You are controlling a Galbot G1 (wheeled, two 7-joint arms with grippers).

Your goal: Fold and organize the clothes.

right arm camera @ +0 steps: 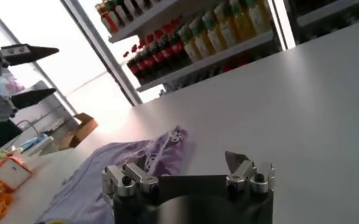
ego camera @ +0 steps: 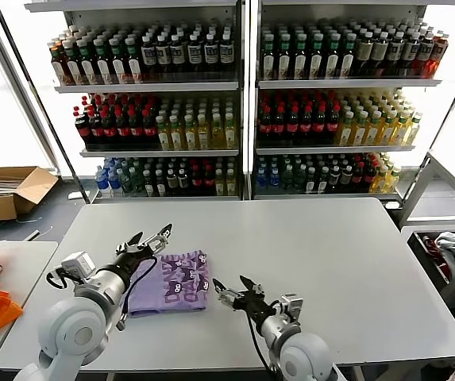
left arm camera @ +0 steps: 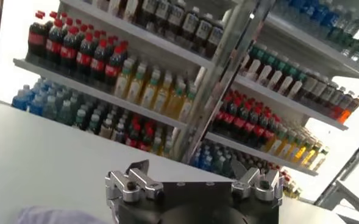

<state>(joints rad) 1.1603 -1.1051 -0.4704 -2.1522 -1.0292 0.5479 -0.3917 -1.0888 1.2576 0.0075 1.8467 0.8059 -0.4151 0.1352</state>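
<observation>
Left gripper (ego camera: 149,236): your jaws stand wide apart, holding nothing, raised just above the T-shirt's far left corner
Right gripper (ego camera: 233,286): yours is spread open too, empty, low over the bench (ego camera: 330,254), just right of the shirt
T-shirt (ego camera: 171,282): lavender, folded into a flat rectangle, print side up, lying near the bench's front edge between your two grippers
Behind: shelves of bottled drinks (ego camera: 243,95)
</observation>
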